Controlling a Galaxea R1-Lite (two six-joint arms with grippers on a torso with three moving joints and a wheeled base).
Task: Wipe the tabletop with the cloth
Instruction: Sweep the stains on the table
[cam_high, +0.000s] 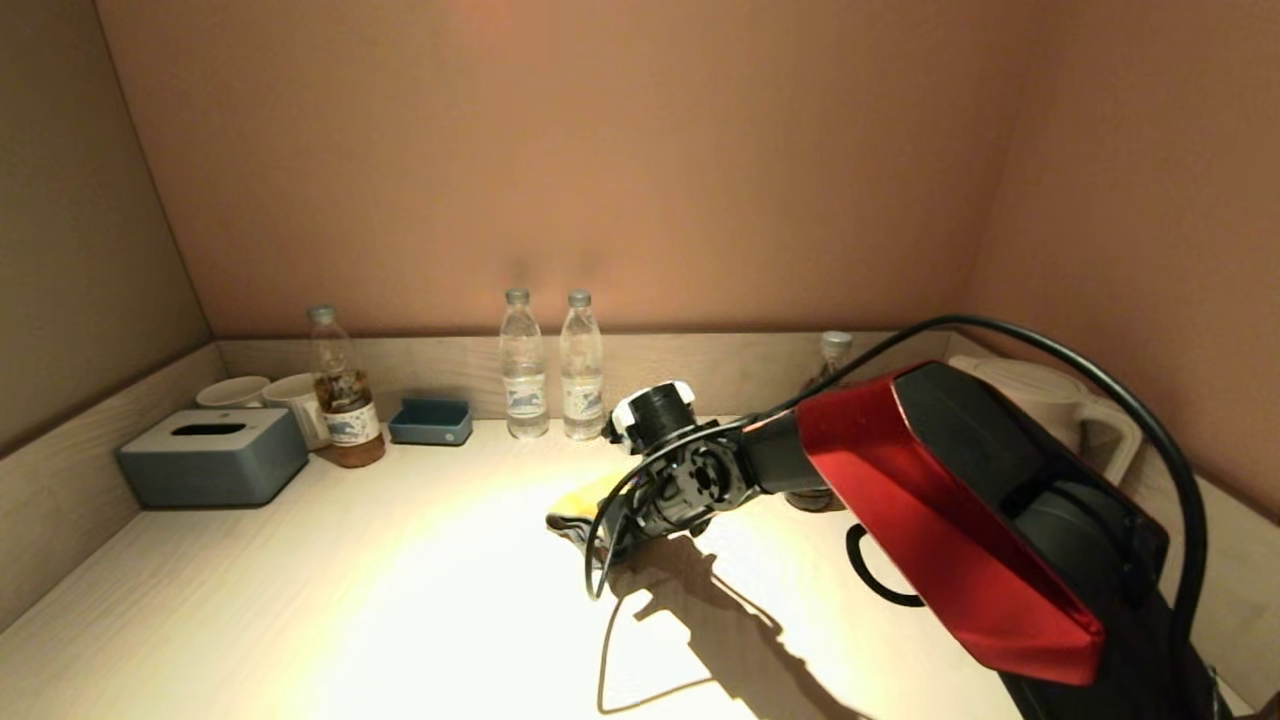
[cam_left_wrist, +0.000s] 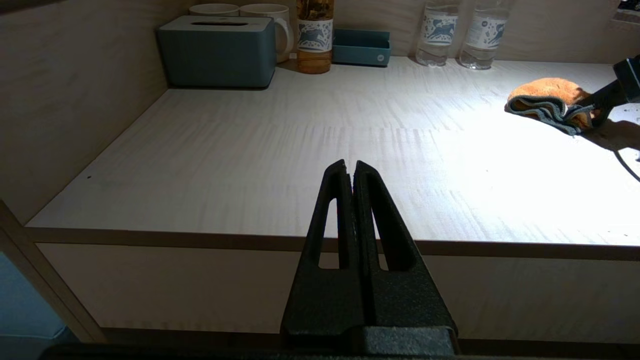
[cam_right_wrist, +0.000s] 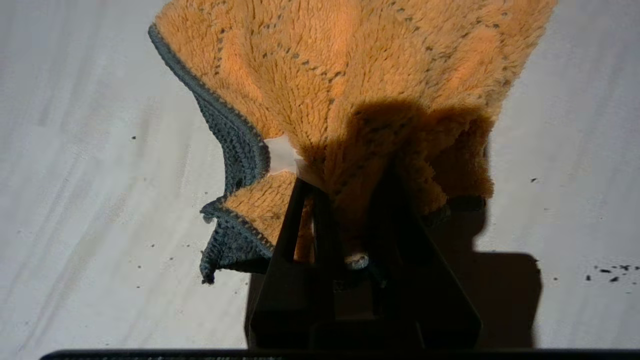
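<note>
The yellow-orange cloth (cam_high: 585, 500) with grey-blue edging lies bunched on the pale wood-grain tabletop (cam_high: 330, 600) near its middle. My right gripper (cam_high: 610, 535) is shut on the cloth's near edge; in the right wrist view the cloth (cam_right_wrist: 350, 80) spreads out ahead of the gripper (cam_right_wrist: 350, 185), its white label (cam_right_wrist: 281, 156) beside one finger. The cloth also shows in the left wrist view (cam_left_wrist: 547, 97), far right. My left gripper (cam_left_wrist: 350, 167) is shut and empty, parked off the tabletop's front edge (cam_left_wrist: 200, 239).
Along the back rim stand a grey-blue tissue box (cam_high: 212, 456), two white mugs (cam_high: 270, 396), a tea bottle (cam_high: 342, 405), a small blue tray (cam_high: 431, 421), two water bottles (cam_high: 552, 365) and a white kettle (cam_high: 1060, 400) at the right. Small dark crumbs (cam_right_wrist: 610, 272) dot the tabletop.
</note>
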